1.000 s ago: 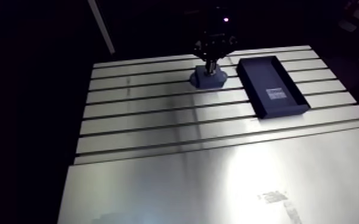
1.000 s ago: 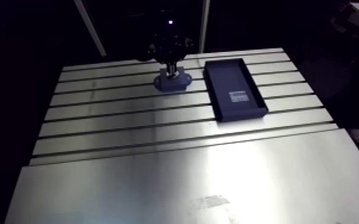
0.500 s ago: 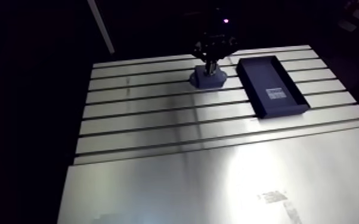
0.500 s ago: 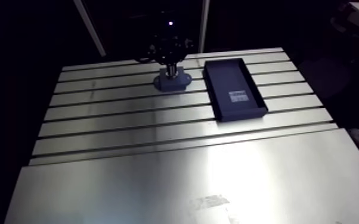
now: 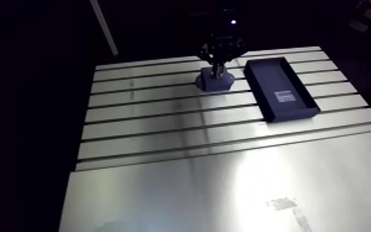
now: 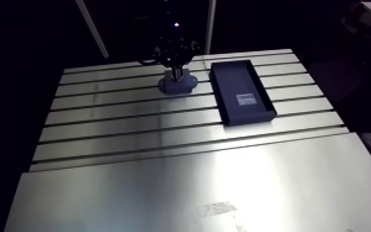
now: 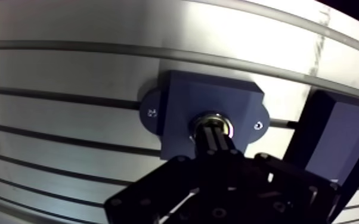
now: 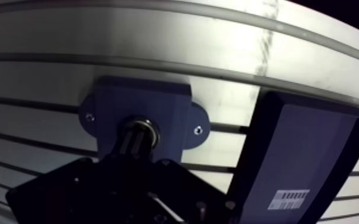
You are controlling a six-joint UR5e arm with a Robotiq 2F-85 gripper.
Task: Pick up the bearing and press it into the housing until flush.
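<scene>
Two fingers of the gripper (image 7: 213, 133) are drawn together with nothing clamped between them. Their tips rest squarely on the bearing (image 7: 219, 120), whose bright metal rim shows as a ring around them. The bearing sits in the round bore at the middle of the dark blue housing (image 7: 200, 95), a block with a small screw ear on either side. The housing rests on the far part of the slotted table (image 5: 163, 123).

Just to its right lies a shallow dark tray (image 8: 313, 149), apart from the housing. It holds nothing but a white printed label (image 8: 288, 198) near its close end.

By the look of it, the fetching is over and the bearing is already in its seat, so the job has reached the pressing step. The rim appears close to level with the housing's top face. The fingers hide much of it, though, and the wrist view cannot settle whether it is truly flush. What seems left is any last downward push, a check that no edge stands proud, and a straight lift clear of the block.
</scene>
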